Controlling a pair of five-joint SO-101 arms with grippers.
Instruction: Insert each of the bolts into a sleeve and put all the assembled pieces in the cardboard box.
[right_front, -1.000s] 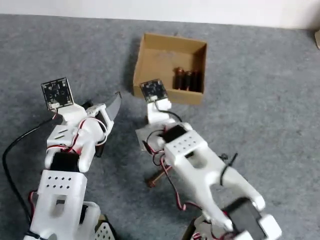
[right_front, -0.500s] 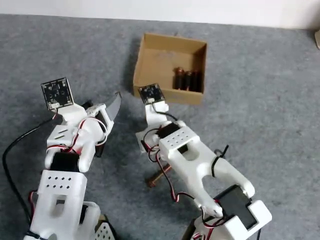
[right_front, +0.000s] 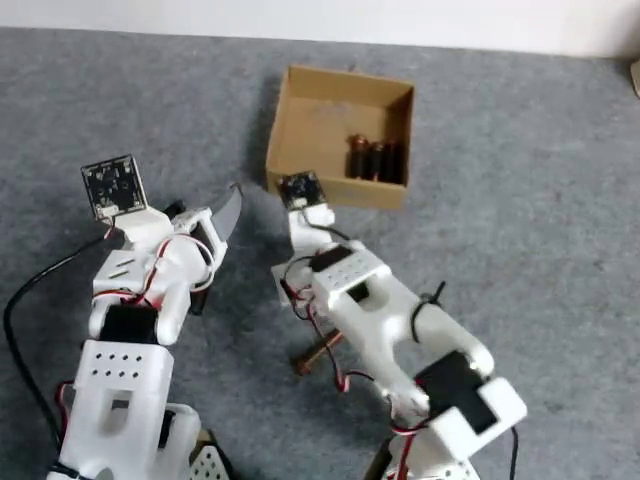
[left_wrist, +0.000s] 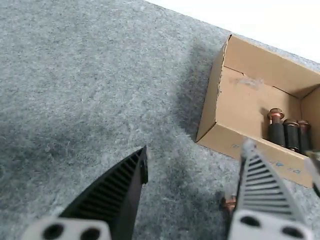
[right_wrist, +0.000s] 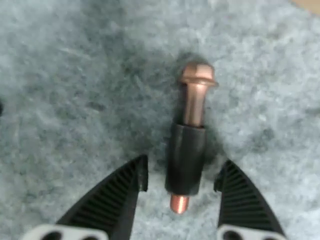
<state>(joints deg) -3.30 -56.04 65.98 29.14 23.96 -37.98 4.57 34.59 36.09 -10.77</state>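
A copper bolt inside a black sleeve (right_wrist: 186, 159) lies on the grey carpet. My right gripper (right_wrist: 183, 167) is open, one finger on each side of the sleeve without touching it. The cardboard box (right_front: 300, 120) stands at the back, also visible as the box (left_wrist: 240, 107), with three assembled pieces (right_front: 374, 158) lying flat by its right wall, the same pieces (left_wrist: 286, 134). My left gripper (left_wrist: 192, 170) is open over bare carpet, left of the box's front, seen from above as the left gripper (right_front: 212, 218). A copper bolt head (left_wrist: 229, 202) shows by its light finger.
Another copper bolt (right_front: 312, 356) lies on the carpet, partly under the right arm (right_front: 380, 310). The left arm (right_front: 140, 290) stands at the front left with a black cable (right_front: 25, 300) beside it. Open carpet lies to the right of the box.
The right arm's rear part has swung left and its wrist has sunk slightly toward the carpet. The left arm has not moved.
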